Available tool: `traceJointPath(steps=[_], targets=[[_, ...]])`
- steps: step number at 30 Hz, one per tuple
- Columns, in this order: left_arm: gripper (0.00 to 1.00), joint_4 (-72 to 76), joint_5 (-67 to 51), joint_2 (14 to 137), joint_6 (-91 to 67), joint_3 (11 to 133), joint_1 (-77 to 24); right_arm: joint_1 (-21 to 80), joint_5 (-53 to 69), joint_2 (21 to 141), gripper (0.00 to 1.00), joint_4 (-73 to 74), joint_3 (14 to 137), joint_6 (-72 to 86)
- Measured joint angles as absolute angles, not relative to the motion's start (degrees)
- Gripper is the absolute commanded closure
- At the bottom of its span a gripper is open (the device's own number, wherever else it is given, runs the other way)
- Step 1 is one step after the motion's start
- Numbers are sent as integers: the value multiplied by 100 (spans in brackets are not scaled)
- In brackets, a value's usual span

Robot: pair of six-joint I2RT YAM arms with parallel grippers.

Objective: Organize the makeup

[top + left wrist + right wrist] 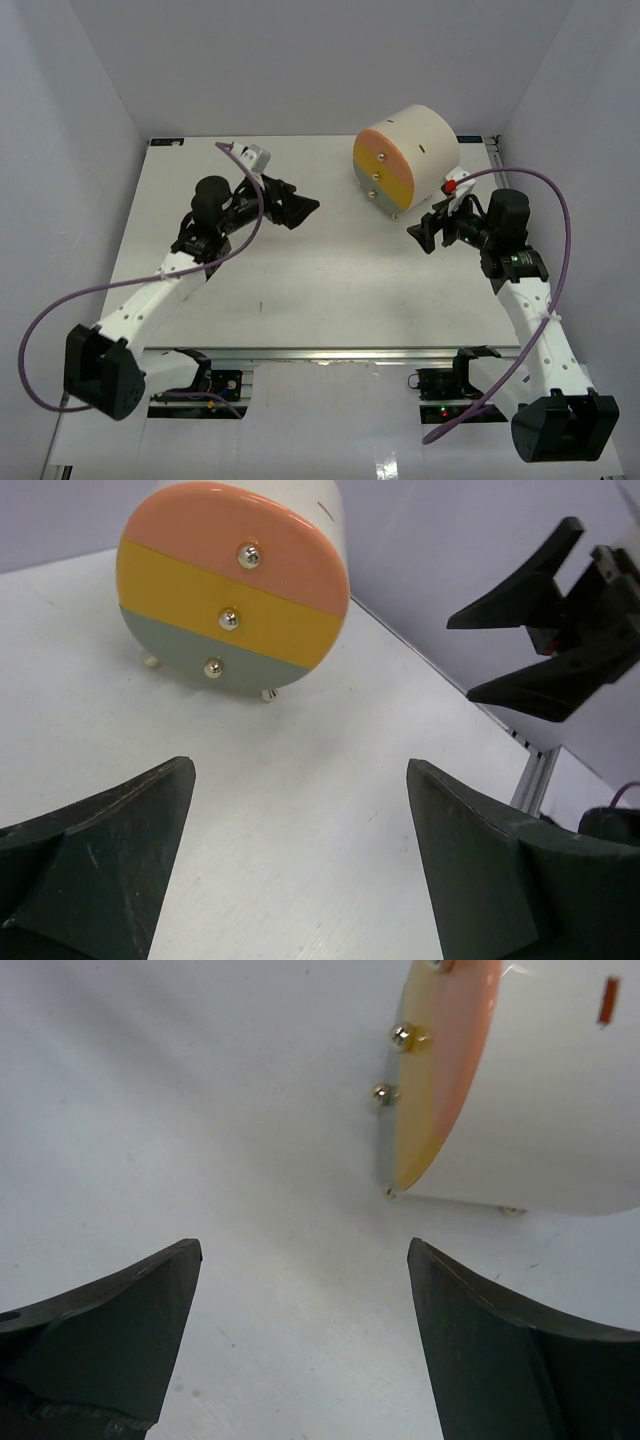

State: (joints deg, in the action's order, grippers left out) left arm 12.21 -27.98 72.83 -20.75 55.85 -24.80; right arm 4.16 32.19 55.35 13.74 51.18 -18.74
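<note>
Makeup shows nowhere on the white worktop (330, 300). Left end effector (306, 212) and right end effector (420, 236) gape wide, empty, flanking the cream cylinder with pink, yellow and grey drawer fronts (415, 150), upper centre. Tugging its gold knobs (229, 619) could likely drag or tip it.

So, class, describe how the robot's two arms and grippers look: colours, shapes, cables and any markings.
Both the left arm and right arm have white links, black joints and black bases. A purple cable loops along each. The left gripper and right gripper are black with broad wedge-shaped fingers. A small red spot marks the right wrist.
</note>
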Motion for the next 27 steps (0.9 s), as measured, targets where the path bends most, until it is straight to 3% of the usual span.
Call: traceJointPath(steps=[11, 27], targets=[[2, 336, -2369, 4796, -774, 3968, -2412, 149, 3156, 4258, 10, 1214, 3657, -1484], [2, -243, -1898, 3999, -318, 3597, -2410, -530, 2699, 3819, 10, 881, 3385, -607]])
